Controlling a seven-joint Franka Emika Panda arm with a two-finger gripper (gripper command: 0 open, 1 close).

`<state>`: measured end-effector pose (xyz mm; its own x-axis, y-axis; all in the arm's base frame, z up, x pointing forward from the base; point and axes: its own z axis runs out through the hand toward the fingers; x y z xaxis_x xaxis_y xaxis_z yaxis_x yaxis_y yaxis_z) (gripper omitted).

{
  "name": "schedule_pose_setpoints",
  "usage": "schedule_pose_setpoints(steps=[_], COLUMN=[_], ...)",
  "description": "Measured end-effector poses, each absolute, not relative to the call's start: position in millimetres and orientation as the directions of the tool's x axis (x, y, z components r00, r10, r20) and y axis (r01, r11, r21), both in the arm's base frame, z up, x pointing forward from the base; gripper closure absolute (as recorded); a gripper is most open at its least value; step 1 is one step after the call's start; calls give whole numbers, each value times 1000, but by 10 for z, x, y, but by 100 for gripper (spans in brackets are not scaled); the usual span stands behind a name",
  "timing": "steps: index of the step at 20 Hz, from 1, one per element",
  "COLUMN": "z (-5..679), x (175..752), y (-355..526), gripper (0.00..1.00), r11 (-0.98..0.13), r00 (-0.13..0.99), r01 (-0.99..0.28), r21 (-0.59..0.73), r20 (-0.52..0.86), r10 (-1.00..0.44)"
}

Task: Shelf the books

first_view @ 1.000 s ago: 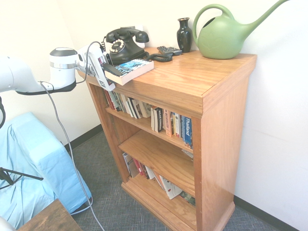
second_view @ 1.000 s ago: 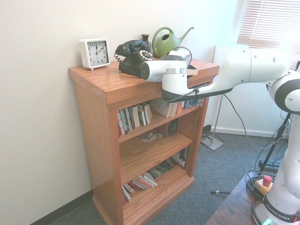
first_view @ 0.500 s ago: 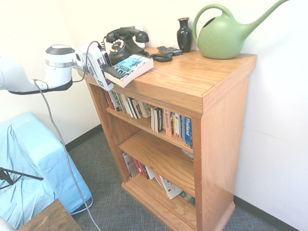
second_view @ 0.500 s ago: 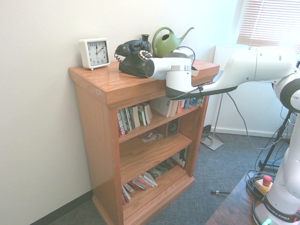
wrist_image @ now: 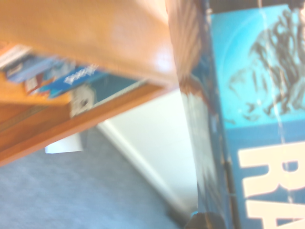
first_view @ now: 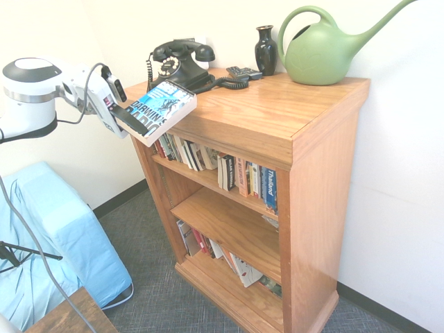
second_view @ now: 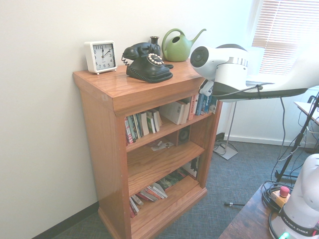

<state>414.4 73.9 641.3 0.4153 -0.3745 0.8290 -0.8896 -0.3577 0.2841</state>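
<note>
— Now that the gripper [first_view: 119,115] is clamped tight on one end of the thick blue paperback [first_view: 156,109], what is changing?

— A second ago the book was lying flat at the front corner of the bookcase top [first_view: 277,111], beside the black rotary telephone [first_view: 179,62]. It is now coming clear of the wood, hanging in the air just off that corner with its cover tilting down toward the room. I judge the pick-up done and the shelving itself yet to begin.

— And the arm?

— It is drawing back from the bookcase, with the wrist angling somewhat downward and the book sticking out toward the wood. The row of standing paperbacks [first_view: 229,170] on the upper shelf is waiting right below.
</note>
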Motion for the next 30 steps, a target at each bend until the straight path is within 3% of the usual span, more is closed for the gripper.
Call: schedule_pose_setpoints(steps=[7, 11, 20, 30], z=[6020, 5496, 4667, 4151], x=[3214, 3005, 3369, 3974], y=[670, 579, 192, 272], gripper=[100, 100, 100, 100], r11=[-497, -542, -642, -705], r00=[421, 451, 548, 603], r01=[-861, -839, -765, -699], r21=[109, 54, -49, -117], r20=[700, 626, 473, 434], r10=[-577, -636, -690, -670])
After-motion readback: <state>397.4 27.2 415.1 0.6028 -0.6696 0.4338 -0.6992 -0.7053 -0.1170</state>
